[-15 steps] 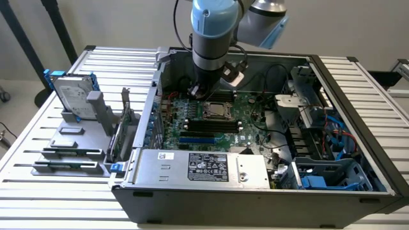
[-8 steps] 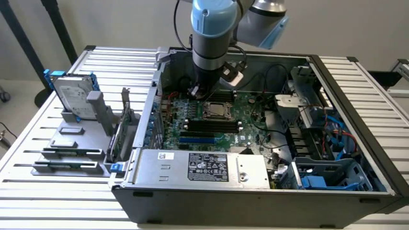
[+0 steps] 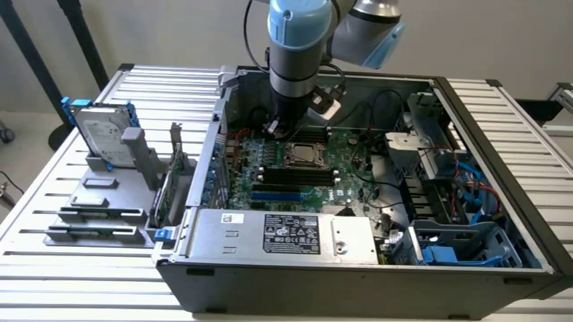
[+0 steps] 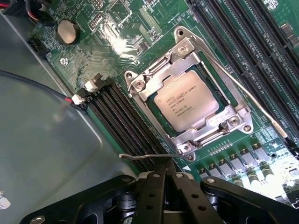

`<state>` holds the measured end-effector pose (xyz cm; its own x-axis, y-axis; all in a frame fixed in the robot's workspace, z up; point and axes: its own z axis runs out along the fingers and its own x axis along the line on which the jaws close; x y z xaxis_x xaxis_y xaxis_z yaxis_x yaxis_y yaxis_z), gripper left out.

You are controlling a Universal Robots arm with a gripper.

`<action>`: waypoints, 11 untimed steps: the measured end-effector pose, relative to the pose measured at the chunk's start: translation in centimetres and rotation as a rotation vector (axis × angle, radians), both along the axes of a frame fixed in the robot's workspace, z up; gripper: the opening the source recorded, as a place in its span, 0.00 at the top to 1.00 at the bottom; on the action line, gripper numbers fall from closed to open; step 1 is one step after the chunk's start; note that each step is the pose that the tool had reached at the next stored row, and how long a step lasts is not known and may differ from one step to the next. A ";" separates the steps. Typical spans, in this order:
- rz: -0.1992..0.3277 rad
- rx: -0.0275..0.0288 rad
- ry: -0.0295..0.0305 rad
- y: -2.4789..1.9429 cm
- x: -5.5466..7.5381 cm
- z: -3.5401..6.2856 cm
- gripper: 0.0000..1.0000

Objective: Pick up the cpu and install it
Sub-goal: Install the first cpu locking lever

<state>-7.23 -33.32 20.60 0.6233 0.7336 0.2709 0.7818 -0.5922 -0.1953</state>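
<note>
The cpu, a flat square chip with a dull silver top and printed text, lies in its socket on the green motherboard. A metal retention frame is folded down around its edges. In the exterior view the cpu sits mid-board, just below the arm's tool. My gripper is shut, its black fingers together beside the socket. A thin wire lever runs right across the fingertips; it is not pinched. In the exterior view the gripper hangs low over the board's far left part.
Black memory slots flank the socket. The open computer case has a power supply at the front and drive cages on the exterior view's right. A hard drive with blue rails stands in a grey holder outside, left.
</note>
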 end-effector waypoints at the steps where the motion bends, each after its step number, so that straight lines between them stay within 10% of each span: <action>1: 0.000 0.0000 0.0000 0.00 0.0 0.07 0.89; 11: 0.000 0.0000 -0.0001 -0.42 0.0 0.33 0.89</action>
